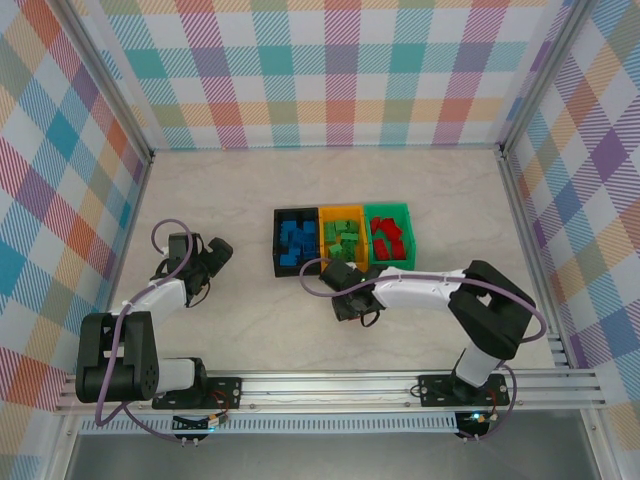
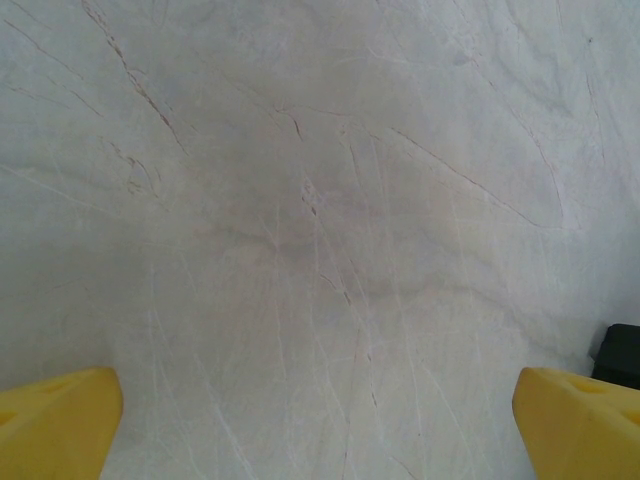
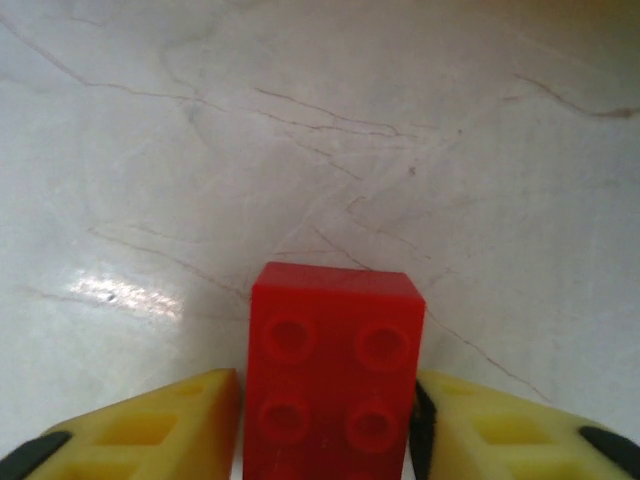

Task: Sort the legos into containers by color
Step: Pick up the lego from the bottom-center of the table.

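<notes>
Right jaws clench a red lego (image 3: 335,375) at lower centre, likely bound for the red-filled green bin (image 1: 388,207); left jaws hang released.

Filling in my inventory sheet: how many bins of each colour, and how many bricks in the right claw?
Black bin: 1
Orange bin: 1
Green bin: 1
Red brick in the right claw: 1
Total: 4

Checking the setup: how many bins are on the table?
3, joined in a row: black rectangular plastic bin on the left, orange plastic bin in the middle, green plastic bin on the right.
</notes>
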Action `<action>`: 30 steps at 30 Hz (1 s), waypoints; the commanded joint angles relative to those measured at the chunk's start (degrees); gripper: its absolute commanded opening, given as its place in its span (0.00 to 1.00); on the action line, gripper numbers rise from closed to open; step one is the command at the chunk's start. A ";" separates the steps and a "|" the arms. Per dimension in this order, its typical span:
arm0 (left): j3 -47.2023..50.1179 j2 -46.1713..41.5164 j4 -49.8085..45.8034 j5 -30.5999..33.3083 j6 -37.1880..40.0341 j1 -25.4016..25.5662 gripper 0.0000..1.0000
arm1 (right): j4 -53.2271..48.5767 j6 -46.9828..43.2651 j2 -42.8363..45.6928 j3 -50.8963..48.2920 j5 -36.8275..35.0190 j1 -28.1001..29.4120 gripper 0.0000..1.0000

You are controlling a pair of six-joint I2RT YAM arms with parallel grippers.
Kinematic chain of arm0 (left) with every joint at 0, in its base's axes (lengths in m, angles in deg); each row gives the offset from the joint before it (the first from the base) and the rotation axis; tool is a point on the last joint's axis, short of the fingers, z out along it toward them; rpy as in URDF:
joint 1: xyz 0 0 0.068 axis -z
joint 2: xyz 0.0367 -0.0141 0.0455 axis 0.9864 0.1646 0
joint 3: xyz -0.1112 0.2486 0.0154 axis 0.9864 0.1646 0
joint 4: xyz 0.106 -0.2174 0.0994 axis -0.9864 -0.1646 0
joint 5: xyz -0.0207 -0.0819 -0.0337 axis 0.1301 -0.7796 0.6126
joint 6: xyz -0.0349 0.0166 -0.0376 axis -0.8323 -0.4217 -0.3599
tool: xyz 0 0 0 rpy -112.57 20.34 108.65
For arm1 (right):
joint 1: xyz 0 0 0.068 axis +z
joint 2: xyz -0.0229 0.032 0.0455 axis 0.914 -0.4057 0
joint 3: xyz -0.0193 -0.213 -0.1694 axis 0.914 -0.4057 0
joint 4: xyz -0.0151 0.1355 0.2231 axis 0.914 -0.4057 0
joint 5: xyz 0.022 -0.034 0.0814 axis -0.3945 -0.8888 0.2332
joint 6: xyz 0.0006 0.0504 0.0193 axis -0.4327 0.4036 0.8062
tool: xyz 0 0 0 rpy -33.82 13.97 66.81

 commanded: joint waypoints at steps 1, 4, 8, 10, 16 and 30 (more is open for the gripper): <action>-1.48 -0.14 0.27 0.16 1.12 -0.66 1.00 | 1.26 0.69 -0.66 0.05 0.46 0.36 0.39; -1.48 -0.13 0.29 0.05 1.14 -0.66 1.00 | 1.80 0.72 -0.08 -0.32 1.18 0.51 0.30; -1.40 0.10 0.69 -0.25 1.04 -0.64 1.00 | 5.84 -1.01 3.89 -2.39 4.24 1.44 0.27; -1.40 0.34 0.77 -0.24 1.07 -0.66 1.00 | 6.21 -1.93 5.51 -2.33 5.83 2.09 0.27; -1.40 0.79 0.92 -0.16 1.01 -0.65 1.00 | 4.48 -4.02 12.26 -0.21 6.26 4.22 0.17; -1.31 0.63 1.01 -0.34 1.06 -0.66 1.00 | -0.66 -10.33 28.95 3.31 -6.14 0.74 0.06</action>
